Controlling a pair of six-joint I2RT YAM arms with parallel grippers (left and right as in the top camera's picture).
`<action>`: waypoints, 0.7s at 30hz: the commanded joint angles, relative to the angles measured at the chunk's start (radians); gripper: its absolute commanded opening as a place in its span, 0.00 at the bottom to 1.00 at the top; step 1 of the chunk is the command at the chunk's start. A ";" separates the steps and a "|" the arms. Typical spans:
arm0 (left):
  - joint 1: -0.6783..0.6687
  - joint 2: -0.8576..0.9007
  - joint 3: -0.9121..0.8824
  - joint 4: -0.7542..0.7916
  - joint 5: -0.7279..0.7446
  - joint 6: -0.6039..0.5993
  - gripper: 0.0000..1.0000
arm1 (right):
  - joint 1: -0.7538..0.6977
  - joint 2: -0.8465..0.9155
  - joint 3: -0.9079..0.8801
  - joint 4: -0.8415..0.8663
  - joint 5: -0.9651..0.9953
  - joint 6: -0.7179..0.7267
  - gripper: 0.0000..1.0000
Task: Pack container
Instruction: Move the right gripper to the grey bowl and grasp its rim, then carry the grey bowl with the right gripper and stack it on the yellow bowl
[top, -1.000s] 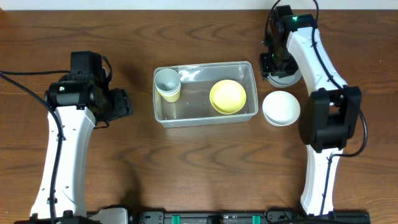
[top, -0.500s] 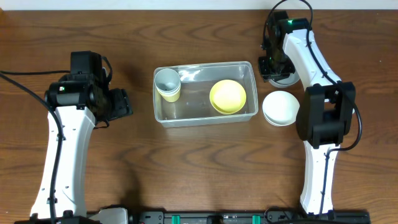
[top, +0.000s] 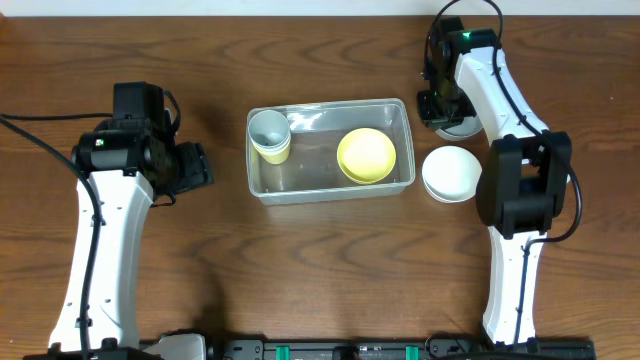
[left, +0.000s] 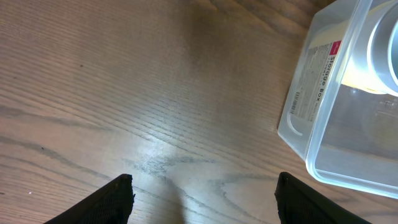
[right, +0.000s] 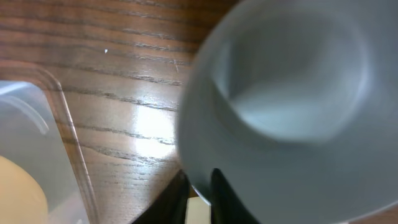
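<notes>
The clear rectangular container (top: 330, 186) sits mid-table. It holds a grey cup stacked in a yellow cup (top: 268, 134) at its left end and a yellow bowl (top: 366, 155) at its right. My right gripper (top: 438, 106) is to the right of the container's right end, shut on the rim of a grey bowl (top: 462, 126). In the right wrist view the grey bowl (right: 292, 93) fills the right part of the frame with the fingers (right: 202, 190) pinching its edge. My left gripper (top: 196, 168) is open and empty over bare table left of the container; its fingers (left: 204, 199) are spread wide.
A white bowl (top: 452, 173) stands on the table just right of the container. The container's corner shows in the left wrist view (left: 298, 124) and in the right wrist view (right: 59, 112). The rest is bare wooden tabletop (top: 330, 270).
My right arm has shifted a little to the left over the grey bowl. The left arm and the things in the container have not moved.
</notes>
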 joint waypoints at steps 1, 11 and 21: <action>0.000 -0.014 -0.002 -0.003 0.003 -0.010 0.74 | 0.003 0.010 0.003 0.000 0.011 0.005 0.07; 0.000 -0.014 -0.002 -0.003 0.003 -0.010 0.74 | 0.003 0.010 0.003 0.000 0.011 0.005 0.01; 0.000 -0.014 -0.002 -0.003 0.003 -0.010 0.74 | 0.004 -0.034 0.044 -0.008 0.120 0.004 0.01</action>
